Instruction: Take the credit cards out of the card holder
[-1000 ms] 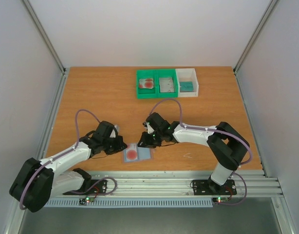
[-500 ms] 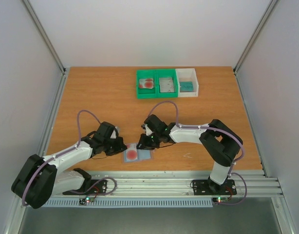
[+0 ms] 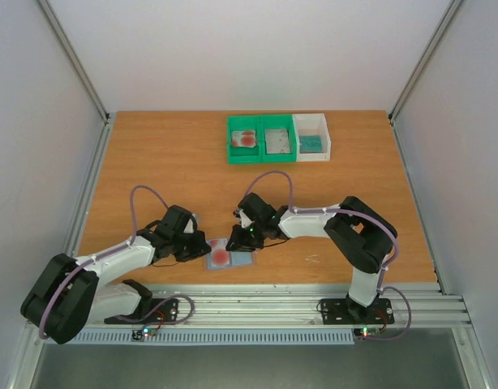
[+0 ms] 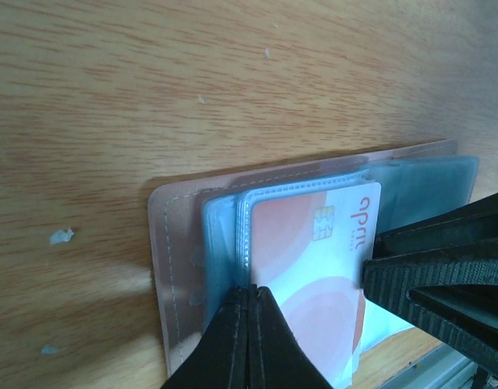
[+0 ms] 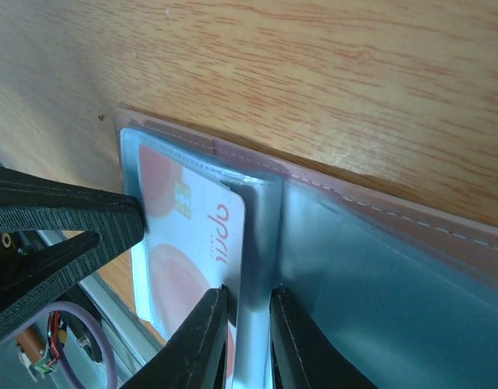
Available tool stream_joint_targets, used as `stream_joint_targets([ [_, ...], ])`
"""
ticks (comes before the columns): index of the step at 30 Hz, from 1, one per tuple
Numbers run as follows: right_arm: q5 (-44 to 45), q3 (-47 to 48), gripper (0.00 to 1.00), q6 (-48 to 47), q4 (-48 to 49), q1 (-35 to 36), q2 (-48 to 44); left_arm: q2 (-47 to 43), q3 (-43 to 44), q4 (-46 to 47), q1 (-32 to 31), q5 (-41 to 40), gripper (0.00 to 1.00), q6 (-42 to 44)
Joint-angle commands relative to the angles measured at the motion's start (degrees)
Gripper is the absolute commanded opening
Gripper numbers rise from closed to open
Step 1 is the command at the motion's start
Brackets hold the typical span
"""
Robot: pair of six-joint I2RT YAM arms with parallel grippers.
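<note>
The card holder [image 3: 242,259] lies open on the table near the front edge, blue-grey panels up. A white credit card with red blotches [image 3: 220,257] sits in its left panel and shows in the left wrist view [image 4: 314,267] and the right wrist view [image 5: 192,243]. My left gripper [image 3: 203,245] is shut, its tips [image 4: 249,296] resting on the clear sleeve edge at the card's left side. My right gripper [image 3: 237,237] is nearly closed, its jaws [image 5: 247,296] closing over the raised plastic ridge between the two panels of the holder [image 5: 379,275].
A green compartment tray [image 3: 261,154] at the back holds a white-and-red card [image 3: 246,138] and a grey card [image 3: 278,141]. A white tray [image 3: 326,134] beside it holds a teal card [image 3: 311,143]. The table's front rail runs just below the holder.
My right gripper has moved a little left and down onto the holder's middle. My left gripper has moved down a little at the holder's left side. The holder has stayed put.
</note>
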Motion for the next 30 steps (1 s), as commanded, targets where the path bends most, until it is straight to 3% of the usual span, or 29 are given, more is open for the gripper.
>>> stream_joint_targets([
  [1, -0.5, 0.95, 0.17, 0.57, 1.73, 0.73, 0.81, 1.02, -1.44, 2.98, 0.18, 0.76, 0.0, 0.52],
  [6, -1.61, 1.07, 0.13, 0.42, 3.1, 0.85, 0.98, 0.75, -2.06, 3.48, 0.14, 0.83, 0.0, 0.2],
  [10, -1.9, 0.97, 0.01, 0.02, 3.72, 0.84, 0.2, 0.69, -2.6, 4.26, 0.15, 0.52, 0.0, -0.06],
  [30, 4.74, -0.54, 0.01, -4.91, -3.43, -0.12, -6.91, 1.49, -3.54, 6.12, 0.14, -0.5, 0.08, -1.27],
])
